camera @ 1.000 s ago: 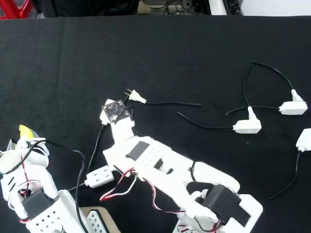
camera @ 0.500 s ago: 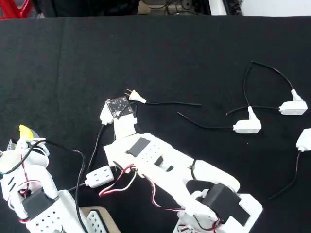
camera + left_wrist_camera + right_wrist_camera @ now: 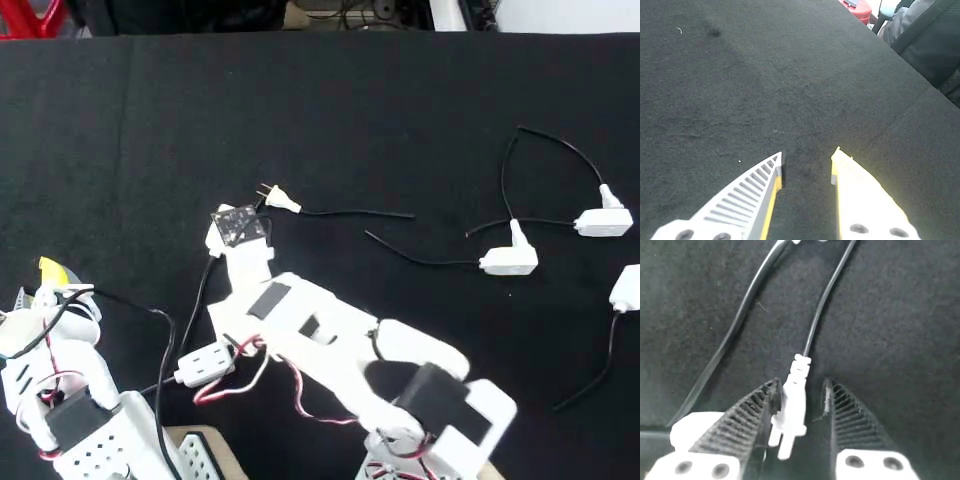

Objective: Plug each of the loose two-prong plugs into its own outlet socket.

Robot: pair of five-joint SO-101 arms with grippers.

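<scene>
Spread jaws of the right gripper (image 3: 800, 383) are straddling the plug (image 3: 792, 407), its long axis running along the gap, prongs toward the wrist. Left gripper (image 3: 807, 155), likewise parted, is hanging over bare cloth (image 3: 740, 75). Farther off, the high view is showing outlet sockets (image 3: 509, 260) lying well apart from the plug.

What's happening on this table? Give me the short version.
The right gripper sits open around a white two-prong plug lying on the black table, one finger on either side, not yet closed. The left gripper hangs open over bare table. An outlet socket lies near the arms' bases, apart from that plug.
</scene>
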